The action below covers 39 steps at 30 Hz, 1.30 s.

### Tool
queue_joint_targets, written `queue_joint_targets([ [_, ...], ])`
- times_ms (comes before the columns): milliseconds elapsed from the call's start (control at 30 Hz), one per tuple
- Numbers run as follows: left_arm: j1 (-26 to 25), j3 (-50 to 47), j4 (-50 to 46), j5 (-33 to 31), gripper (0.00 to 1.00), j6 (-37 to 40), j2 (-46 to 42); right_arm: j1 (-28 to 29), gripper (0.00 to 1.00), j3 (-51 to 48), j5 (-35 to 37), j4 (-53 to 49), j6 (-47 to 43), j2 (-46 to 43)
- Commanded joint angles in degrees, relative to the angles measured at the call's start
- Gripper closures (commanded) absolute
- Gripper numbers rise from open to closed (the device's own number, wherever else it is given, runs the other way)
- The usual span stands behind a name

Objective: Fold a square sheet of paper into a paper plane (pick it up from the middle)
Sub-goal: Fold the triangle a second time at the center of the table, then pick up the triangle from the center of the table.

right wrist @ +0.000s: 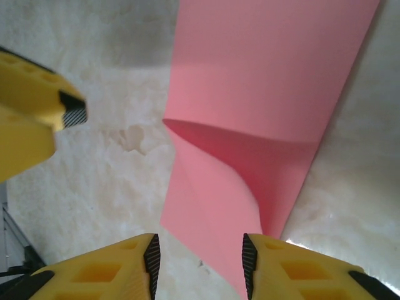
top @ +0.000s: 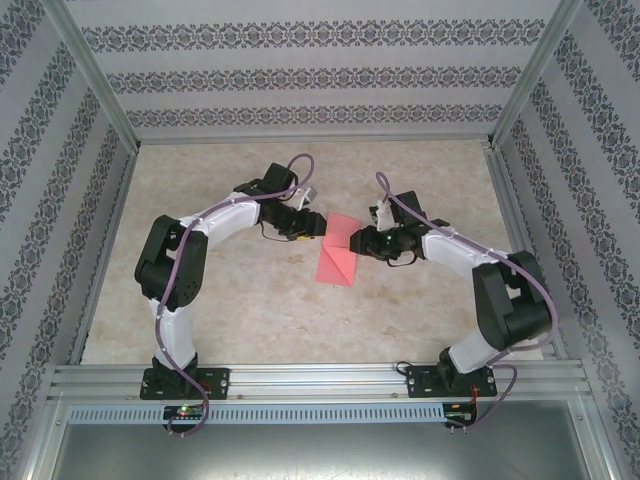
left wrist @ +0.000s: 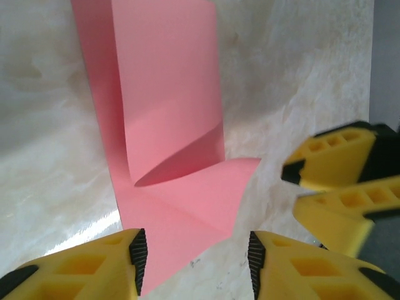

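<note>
The square sheet of paper (top: 338, 252) is pink-red and lies creased on the table between the two arms. One flap curls up off the lower layer (left wrist: 169, 125) (right wrist: 262, 81). My left gripper (top: 318, 228) stands at the sheet's left end. It is open (left wrist: 197, 250), with nothing between its pads. My right gripper (top: 368, 240) faces it from the right end. It is open too (right wrist: 200, 256), and the sheet's near edge runs under the gap. Each wrist view catches the other gripper's yellow fingers (left wrist: 337, 162) (right wrist: 31, 94).
The table (top: 250, 320) is pale marbled beige, fenced by aluminium rails (top: 320, 380) at the front and patterned walls (top: 300, 75) on the other sides. Both arms bend inward over its middle.
</note>
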Motion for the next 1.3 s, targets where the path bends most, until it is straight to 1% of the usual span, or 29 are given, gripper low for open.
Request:
queue_joint_targets([
  [0, -0.28, -1.98, 0.77, -0.3, 0.48, 1.1, -3.28, -0.57, 0.57, 2.73, -0.41, -0.98, -5.26, 3.64],
  [200, 0.14, -6.05, 3.13, 0.64, 0.45, 0.26, -5.8, -0.77, 0.56, 5.25, 0.84, -3.03, -9.1, 8.51],
  [300, 0.22, -7.52, 4.47, 1.33, 0.45, -0.55, -6.57, -0.77, 0.56, 5.59, -0.17, -2.12, -9.62, 9.97],
  [433, 0.25, -9.19, 6.53, 2.39, 0.44, -1.74, -7.0, -0.61, 0.57, 4.73, -4.43, 1.09, -9.18, 10.91],
  [500, 0.34, -10.02, 7.96, 3.17, 0.44, -2.52, -7.09, -0.45, 0.59, 4.34, -7.14, 2.82, -8.81, 11.44],
  [600, 0.55, -11.04, 9.95, 3.64, 0.43, -3.8, -7.56, -0.2, 0.61, 3.82, -9.31, 4.53, -8.44, 12.26],
  [667, 0.82, -11.61, 11.14, 3.64, 0.42, -4.34, -8.5, -0.34, 0.64, 3.49, -11.28, 6.25, -7.5, 12.73],
  [733, 1.22, -12.42, 12.78, 3.57, 0.38, -5.1, -9.42, -0.29, 0.68, 3.5, -11.77, 6.41, -7.36, 13.2],
  [800, 1.73, -13.42, 14.71, 4.28, 0.38, -6.22, -10.06, -0.39, 0.74, 3.43, -12.19, 6.57, -7.38, 13.54],
  [867, 2.16, -14.46, 16.2, 4.55, 0.37, -7.41, -10.69, -0.65, 0.81, 3.25, -12.97, 7.12, -7.11, 13.79],
  [1000, 2.25, -16.88, 18.19, 1.85, 0.36, -8.1, -13.79, -1.03, 0.91, 2.7, -15.37, 8.96, -5.71, 12.76],
  [1033, 2.26, -17.39, 19.04, 1.2, 0.33, -8.22, -14.72, -0.99, 0.93, 2.57, -16.15, 9.63, -5.19, 12.36],
  [1067, 2.27, -18.11, 20.41, 1.02, 0.32, -8.56, -15.43, -0.97, 0.95, 2.47, -16.91, 10.31, -4.53, 11.82],
  [1100, 2.26, -18.8, 21.85, 1.06, 0.29, -9.09, -15.98, -0.95, 0.96, 2.46, -17.66, 10.81, -3.86, 11.33],
  [1267, 2.35, -21.68, 29.48, 2.5, 0.28, -12.55, -17.32, -1.29, 1.0, 3.13, -20.32, 11.6, -1.53, 7.98],
])
